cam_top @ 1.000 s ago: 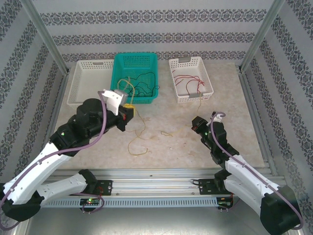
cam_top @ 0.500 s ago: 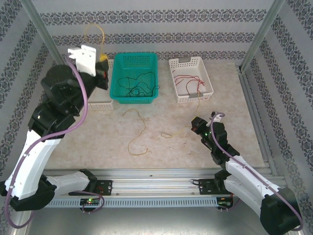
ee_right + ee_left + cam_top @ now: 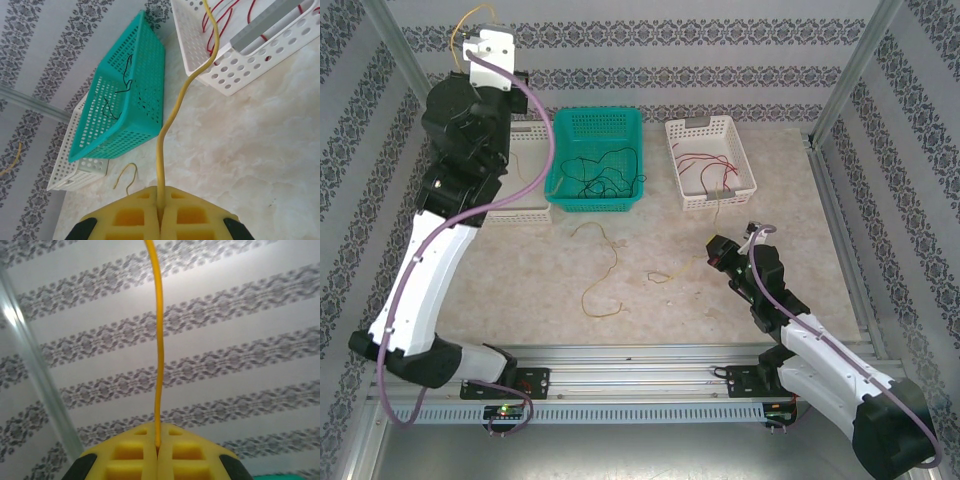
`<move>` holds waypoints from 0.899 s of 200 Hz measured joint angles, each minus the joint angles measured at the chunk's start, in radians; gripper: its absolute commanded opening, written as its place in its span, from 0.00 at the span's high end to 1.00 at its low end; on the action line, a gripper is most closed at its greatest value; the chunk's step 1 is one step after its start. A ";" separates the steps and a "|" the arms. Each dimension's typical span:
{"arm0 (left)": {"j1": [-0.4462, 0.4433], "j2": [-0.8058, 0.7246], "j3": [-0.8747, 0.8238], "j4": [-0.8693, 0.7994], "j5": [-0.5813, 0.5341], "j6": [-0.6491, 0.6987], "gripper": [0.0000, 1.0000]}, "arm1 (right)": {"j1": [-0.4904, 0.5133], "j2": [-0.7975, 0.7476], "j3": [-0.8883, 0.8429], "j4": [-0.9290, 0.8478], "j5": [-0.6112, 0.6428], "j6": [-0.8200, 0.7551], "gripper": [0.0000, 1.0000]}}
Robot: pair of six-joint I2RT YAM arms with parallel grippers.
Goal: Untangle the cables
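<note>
left end effector (image 3: 157,452) pinching yellow cable (image 3: 160,365) | right end effector (image 3: 160,207) pinching second cable (image 3: 160,160) | loose yellows (image 3: 603,270) lying on counter (image 3: 510,270), guessing halfway

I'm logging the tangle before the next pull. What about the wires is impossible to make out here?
- Left wrist view: the yellow wire in the left hand leaves by the top edge, so its far end is cut off.
- Top view: the black wires in the teal basket are too thin to trace their crossings.
- Top view: the left arm covers much of the left white basket, hiding its contents.
</note>
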 measured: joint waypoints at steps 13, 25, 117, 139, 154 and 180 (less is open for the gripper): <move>0.043 0.032 -0.008 0.033 -0.003 -0.001 1.00 | 0.000 0.002 0.002 0.000 -0.008 -0.004 1.00; 0.080 0.058 -0.014 0.050 -0.002 -0.011 1.00 | 0.000 0.002 0.002 -0.001 -0.016 -0.007 1.00; 0.255 0.188 -0.118 0.178 0.043 -0.152 1.00 | 0.000 0.005 0.041 -0.022 -0.072 -0.049 1.00; 0.297 0.252 -0.140 0.212 0.049 -0.180 1.00 | 0.014 0.018 0.043 -0.023 -0.090 -0.053 1.00; 0.327 0.311 -0.150 0.221 0.055 -0.204 1.00 | 0.026 0.021 0.043 -0.023 -0.106 -0.057 1.00; 0.352 0.423 -0.177 0.225 0.053 -0.234 1.00 | 0.031 0.017 0.046 -0.031 -0.135 -0.067 1.00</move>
